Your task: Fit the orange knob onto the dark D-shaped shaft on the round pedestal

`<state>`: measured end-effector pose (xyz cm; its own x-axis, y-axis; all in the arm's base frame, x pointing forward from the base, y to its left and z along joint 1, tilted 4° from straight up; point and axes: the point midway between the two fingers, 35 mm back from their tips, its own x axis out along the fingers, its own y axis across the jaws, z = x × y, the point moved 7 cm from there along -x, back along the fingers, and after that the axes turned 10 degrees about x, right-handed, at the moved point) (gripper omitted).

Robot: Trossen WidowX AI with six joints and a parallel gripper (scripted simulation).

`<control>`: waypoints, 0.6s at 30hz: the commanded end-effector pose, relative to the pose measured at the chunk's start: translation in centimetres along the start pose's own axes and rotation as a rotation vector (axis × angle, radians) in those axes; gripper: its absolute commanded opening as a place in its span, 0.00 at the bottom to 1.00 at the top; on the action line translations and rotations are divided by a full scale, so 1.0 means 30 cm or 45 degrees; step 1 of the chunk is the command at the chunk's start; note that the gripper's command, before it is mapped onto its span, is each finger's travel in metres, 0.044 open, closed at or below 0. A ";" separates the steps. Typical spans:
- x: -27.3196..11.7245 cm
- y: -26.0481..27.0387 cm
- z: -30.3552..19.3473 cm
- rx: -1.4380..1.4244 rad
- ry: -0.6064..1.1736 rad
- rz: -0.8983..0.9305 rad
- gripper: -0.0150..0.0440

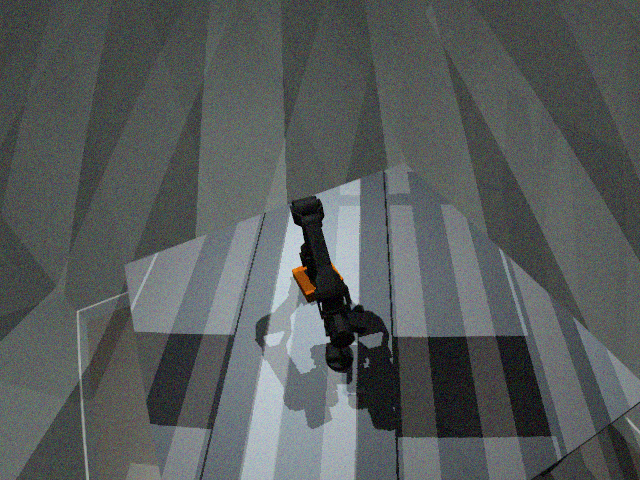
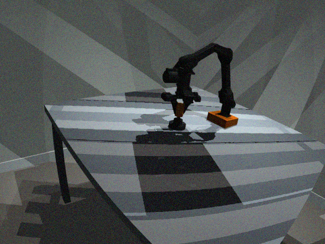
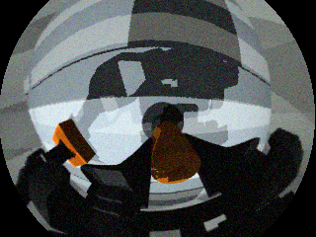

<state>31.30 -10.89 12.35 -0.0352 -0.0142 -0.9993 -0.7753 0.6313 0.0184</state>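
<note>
The orange knob (image 2: pixel 179 109) (image 3: pixel 175 158) is held roughly upright between the fingers of my gripper (image 2: pixel 179 112) (image 3: pixel 168 138), which is shut on it. The round dark pedestal (image 2: pixel 176 126) (image 3: pixel 149 118) stands on the table below the knob. The dark shaft (image 2: pixel 178 119) shows between the pedestal and the knob's lower end. The knob is at about the shaft's top, clear of the pedestal's base. Whether its hole is over the shaft tip or touches it, I cannot tell. Both flat sides are hidden. In the top view the arm hides the knob and pedestal.
The arm's orange base block (image 1: pixel 304 283) (image 2: pixel 221 120) (image 3: pixel 71 143) stands on the striped table (image 1: pixel 305 454) (image 2: pixel 183 228), a short way from the pedestal. Dark arm shadows lie around the pedestal. The table's edge (image 2: pixel 89 172) runs along the left in the exterior view.
</note>
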 end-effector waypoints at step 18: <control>-0.010 0.010 -0.004 -0.040 0.001 -0.004 0.25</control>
<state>31.06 -10.80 12.34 -0.0378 -0.0133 -0.9992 -0.7814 0.6236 0.0212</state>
